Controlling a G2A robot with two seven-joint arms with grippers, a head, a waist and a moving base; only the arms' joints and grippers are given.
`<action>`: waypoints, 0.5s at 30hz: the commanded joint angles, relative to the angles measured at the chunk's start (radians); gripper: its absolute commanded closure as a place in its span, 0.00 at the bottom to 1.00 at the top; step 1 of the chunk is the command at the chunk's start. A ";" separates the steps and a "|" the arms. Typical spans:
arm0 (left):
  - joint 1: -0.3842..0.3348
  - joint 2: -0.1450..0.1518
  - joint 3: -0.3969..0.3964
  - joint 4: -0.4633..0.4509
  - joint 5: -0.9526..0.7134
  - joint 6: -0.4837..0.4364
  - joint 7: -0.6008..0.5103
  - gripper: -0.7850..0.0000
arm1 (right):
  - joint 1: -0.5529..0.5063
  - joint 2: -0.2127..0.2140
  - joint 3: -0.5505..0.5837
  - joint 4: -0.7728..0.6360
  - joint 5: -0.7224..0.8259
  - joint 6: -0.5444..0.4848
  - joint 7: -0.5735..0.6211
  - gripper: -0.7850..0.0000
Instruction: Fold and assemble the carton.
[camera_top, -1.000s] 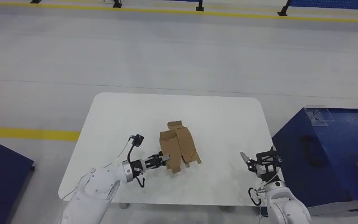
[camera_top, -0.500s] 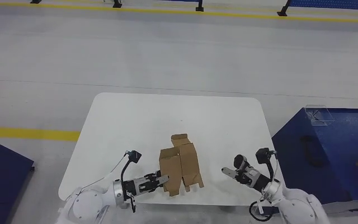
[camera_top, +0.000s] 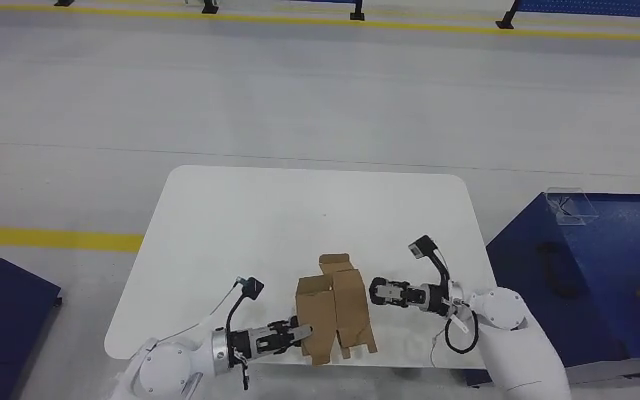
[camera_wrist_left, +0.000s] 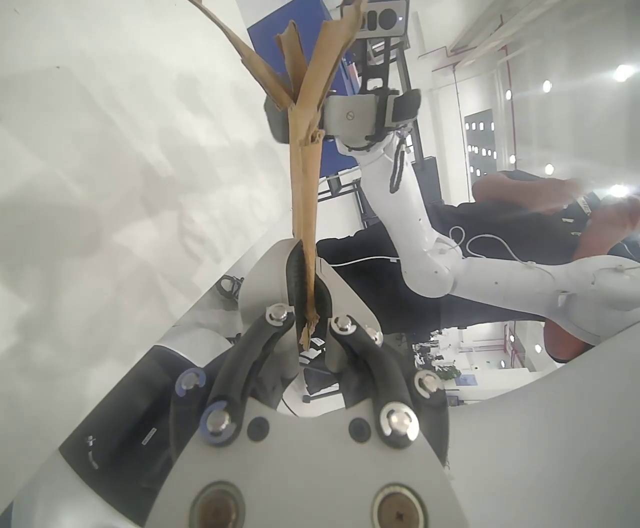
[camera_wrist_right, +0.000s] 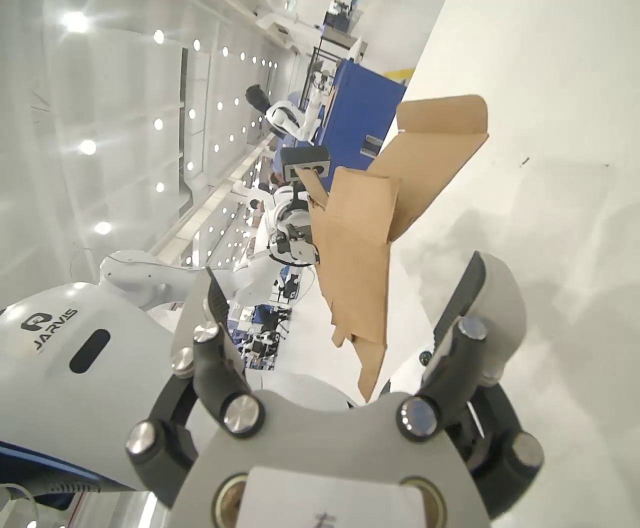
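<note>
My left pincer (camera_wrist_left: 306, 280) pinches the flat carton (camera_top: 335, 305) at the bench (camera_top: 250, 220) edge, six o'clock. My right pincer (camera_top: 377, 293), wide open, has swung in from three o'clock, so unfolding can likely begin.

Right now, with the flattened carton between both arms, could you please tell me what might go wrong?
1. The left end effector pinches only a thin edge of the flattened brown cardboard carton, so it may slip or tear.
2. The open right end effector is just short of the carton's right side; closing on it could crease it.
3. The carton is near the white table's front edge and, if dropped, could fall off.
</note>
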 joint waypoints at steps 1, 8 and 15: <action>0.004 0.002 -0.004 0.002 -0.020 -0.003 0.004 1.00 | 0.016 -0.003 -0.027 0.021 0.012 0.010 0.020 0.13; 0.011 0.009 -0.015 0.006 -0.069 -0.028 0.001 1.00 | 0.046 -0.004 -0.093 0.015 0.095 0.022 0.062 0.82; 0.004 0.016 -0.001 0.012 -0.088 -0.023 -0.044 0.00 | 0.042 0.017 -0.119 -0.014 0.106 0.019 0.058 1.00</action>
